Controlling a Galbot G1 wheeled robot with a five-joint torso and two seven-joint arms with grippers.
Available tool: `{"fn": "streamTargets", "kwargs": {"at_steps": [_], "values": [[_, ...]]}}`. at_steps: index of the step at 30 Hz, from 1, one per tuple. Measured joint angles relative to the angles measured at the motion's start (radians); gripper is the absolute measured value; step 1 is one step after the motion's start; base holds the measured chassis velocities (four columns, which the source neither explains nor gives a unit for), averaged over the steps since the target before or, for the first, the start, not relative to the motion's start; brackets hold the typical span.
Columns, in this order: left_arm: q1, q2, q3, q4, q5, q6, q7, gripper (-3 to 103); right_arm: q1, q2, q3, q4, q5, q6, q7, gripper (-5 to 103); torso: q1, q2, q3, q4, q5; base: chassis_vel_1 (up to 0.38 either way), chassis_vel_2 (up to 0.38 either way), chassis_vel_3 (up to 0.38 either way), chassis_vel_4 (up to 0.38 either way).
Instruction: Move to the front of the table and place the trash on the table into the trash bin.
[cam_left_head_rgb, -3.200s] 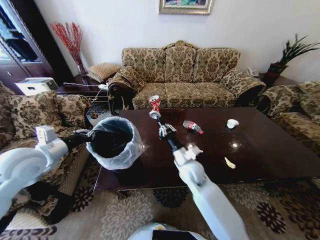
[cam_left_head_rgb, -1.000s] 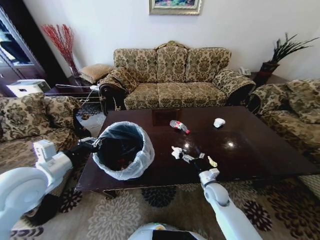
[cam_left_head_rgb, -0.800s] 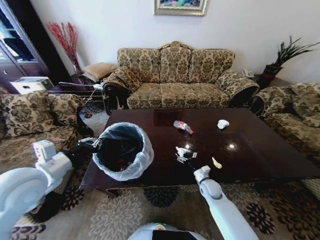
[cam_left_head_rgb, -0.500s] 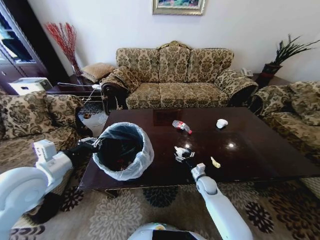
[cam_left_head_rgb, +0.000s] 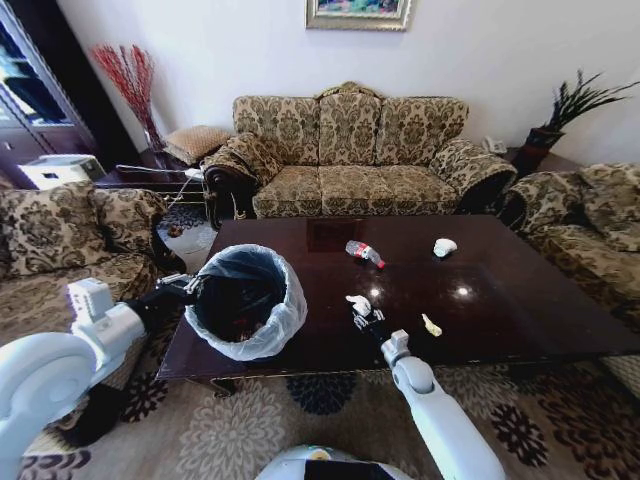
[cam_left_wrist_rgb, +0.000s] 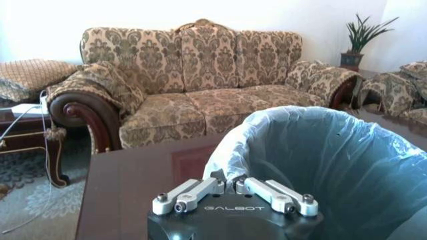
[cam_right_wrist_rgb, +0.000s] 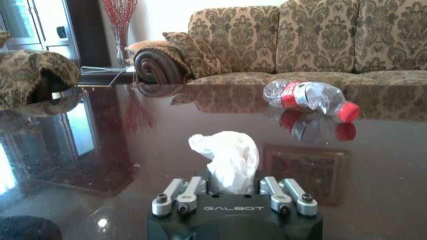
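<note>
White paper: a crumpled paper sits between the fingers of the right claw, which is closing around it low on the near middle of the surface.
Grip risk: the wad is soft and only its lower part looks set to be pinched; in my judgement it could slip out when lifted, or tear, and drop back on the glossy wood.
Left claw: the left claw grasps the bagged rim of the trash bin at the near left, the bin tilted over the surface's left end.
Bin risk: the hold seems to be on thin plastic liner as much as rim; the liner could pull loose or the bin swing, so a drop might miss the mouth.
Yellowish scrap: a small piece lies just right of the right claw, apart from it; a wide sweep leftward is unlikely to catch it.
Bottle: a clear bottle with red cap lies on its side farther back, middle; being round, it may roll if nudged.
Far paper: another white wad rests far right, a long reach.
</note>
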Motion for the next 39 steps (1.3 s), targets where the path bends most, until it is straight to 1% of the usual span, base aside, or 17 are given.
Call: {"fn": "streamTargets", "kwargs": {"at_steps": [2, 5, 6, 7, 9, 11, 12, 14, 15, 17, 18, 19, 21, 25, 26, 28, 39], "values": [[0.0, 0.001, 0.0, 0.0, 0.0, -0.002, 0.0, 3, -0.003, 0.0, 0.001, 0.0, 0.001, 0.003, 0.0, 29, 0.0, 0.0, 0.0, 0.0, 0.0, 0.0, 0.0, 0.0, 0.0], [0.0, 0.001, 0.0, 0.0, -0.001, -0.004, 0.0, 3, -0.008, 0.0, 0.003, 0.002, 0.001, 0.004, 0.0, 24, 0.0, 0.0, 0.0, 0.0, 0.0, 0.0, 0.0, 0.0, 0.0], [0.0, 0.001, 0.0, 0.0, -0.001, -0.004, 0.0, 3, -0.011, 0.0, 0.004, 0.007, 0.003, 0.005, 0.0, 13, 0.0, 0.0, 0.0, 0.0, 0.0, 0.0, 0.0, 0.0, 0.0], [0.0, 0.001, 0.0, 0.0, -0.001, -0.004, 0.0, 3, -0.011, 0.0, 0.004, 0.007, 0.003, 0.005, 0.0, 13, 0.0, 0.0, 0.0, 0.0, 0.0, 0.0, 0.0, 0.0, 0.0], [0.0, 0.002, 0.0, 0.0, -0.001, -0.004, 0.0, 3, -0.02, -0.001, 0.007, 0.025, 0.011, 0.013, 0.005, 3, 0.0, 0.0, 0.0, 0.0001, 0.0, 0.0, 0.0, 0.0, 0.0], [0.0, 0.004, 0.001, 0.001, -0.001, -0.004, 0.0, 3, -0.029, 0.002, 0.007, 0.06, 0.02, 0.059, 0.058, 1, 0.0, 0.0, 0.0, 0.0, 0.0, 0.0, 0.0, 0.0, 0.0], [0.0, 0.004, 0.001, 0.001, -0.001, -0.004, 0.0, 3, -0.029, 0.002, 0.007, 0.06, 0.02, 0.059, 0.058, 1, 0.0, 0.0, 0.0, 0.0, 0.0, 0.0, 0.0, 0.0, 0.0], [0.004, 0.01, 0.002, 0.002, 0.002, -0.004, 0.0, 3, -0.051, 0.0, 0.009, 0.185, 0.055, 0.088, 0.125, 0, 0.0, 0.0, 0.0, 0.0, 0.0005, 0.0, 0.0, 0.0, 0.0], [0.004, 0.01, 0.002, 0.002, 0.002, -0.004, 0.0, 3, -0.051, 0.0, 0.009, 0.185, 0.055, 0.088, 0.125, 0, 0.0, 0.0, 0.0, 0.0, 0.0005, 0.0, 0.0, 0.0, 0.0], [0.014, 0.021, 0.004, 0.001, 0.004, -0.004, 0.0, 3, -0.068, -0.021, 0.012, 0.369, 0.125, 0.069, 0.155, 0, 0.0, 0.0, 0.0, 0.0, -0.0002, 0.0, 0.0, 0.0, 0.0], [0.014, 0.021, 0.004, 0.001, 0.004, -0.004, 0.0, 3, -0.068, -0.021, 0.012, 0.369, 0.125, 0.069, 0.155, 0, 0.0, 0.0, 0.0, 0.0, -0.0002, 0.0, 0.0, 0.0, 0.0], [0.019, 0.028, 0.006, -0.004, 0.003, -0.003, 0.0, 3, -0.071, -0.034, 0.015, 0.481, 0.162, 0.057, 0.159, 0, 0.0, 0.0, 0.0, 0.0002, -0.0002, 0.0, 0.0, 0.0, 0.0], [0.023, 0.033, 0.008, -0.009, 0.002, -0.001, 0.001, 3, -0.07, -0.047, 0.017, 0.563, 0.194, 0.048, 0.156, 0, 0.0, 0.0, 0.0, 0.0002, -0.0003, 0.0, 0.0, 0.0, 0.0], [0.044, 0.053, 0.012, -0.032, -0.003, 0.005, 0.011, 3, -0.064, -0.089, -0.006, 0.808, 0.314, -0.003, 0.119, 0, 0.0, 0.0, 0.0, 0.0, 0.0, 0.0, 0.0, 0.0, 0.0], [0.044, 0.053, 0.012, -0.032, -0.003, 0.005, 0.011, 3, -0.064, -0.089, -0.006, 0.808, 0.314, -0.003, 0.119, 0, 0.0, 0.0, 0.0, 0.0, 0.0, 0.0, 0.0, 0.0, 0.0], [0.057, 0.062, 0.012, -0.051, -0.017, 0.012, 0.017, 3, -0.067, -0.103, -0.032, 0.891, 0.333, -0.024, 0.071, 0, 0.0, 0.0, 0.0, -0.0001, 0.0, 0.0, 0.0, 0.0, 0.0], [0.083, 0.066, 0.016, -0.079, -0.023, 0.021, 0.029, 3, -0.087, -0.136, -0.183, 0.987, 0.25, -0.108, -0.033, 0, 0.0, 0.0, 0.0, 0.0, 0.0, 0.0, 0.0, 0.0, 0.0]]}}
